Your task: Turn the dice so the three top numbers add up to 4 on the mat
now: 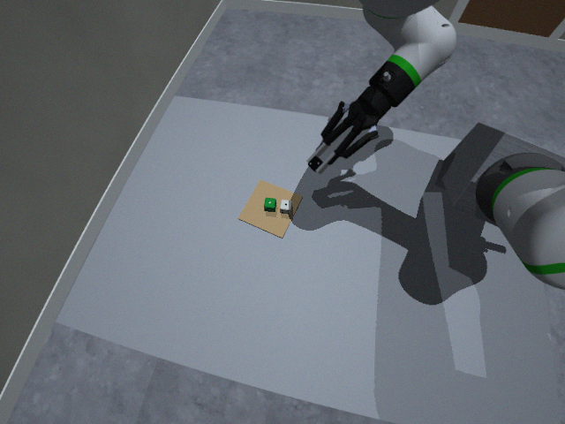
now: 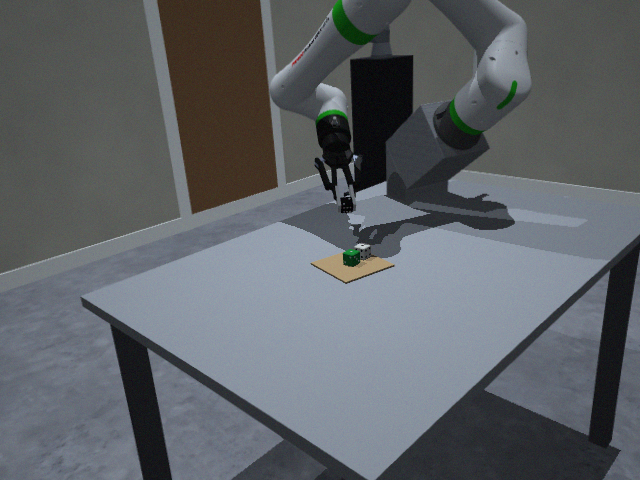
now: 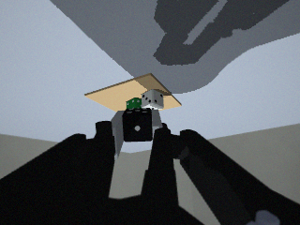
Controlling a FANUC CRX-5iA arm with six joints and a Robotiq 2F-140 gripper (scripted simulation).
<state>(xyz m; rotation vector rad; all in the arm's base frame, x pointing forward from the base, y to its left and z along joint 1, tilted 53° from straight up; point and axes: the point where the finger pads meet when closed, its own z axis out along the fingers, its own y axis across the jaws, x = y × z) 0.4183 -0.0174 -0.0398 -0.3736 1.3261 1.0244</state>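
Note:
My gripper (image 1: 316, 164) (image 2: 346, 203) (image 3: 138, 121) is shut on a black die (image 1: 314, 162) (image 2: 346, 206) (image 3: 137, 130). It holds the die in the air, tilted, beyond the mat's edge on the arm's side. The black die's face towards the wrist camera shows one pip. A green die (image 1: 270, 204) (image 2: 351, 257) (image 3: 133, 103) and a white die (image 1: 285, 207) (image 2: 363, 251) (image 3: 152, 99) lie flat on the tan mat (image 1: 274, 226) (image 2: 346, 275) (image 3: 110, 96), close beside each other. Each shows one pip on top. The black die partly hides the green die in the wrist view.
The mat lies flat on the large grey table (image 1: 192, 274) (image 2: 289, 330). The arm's base stand (image 2: 429, 149) is at the back of the table in the exterior view. The arm's shadow falls over the mat's corner beside the white die.

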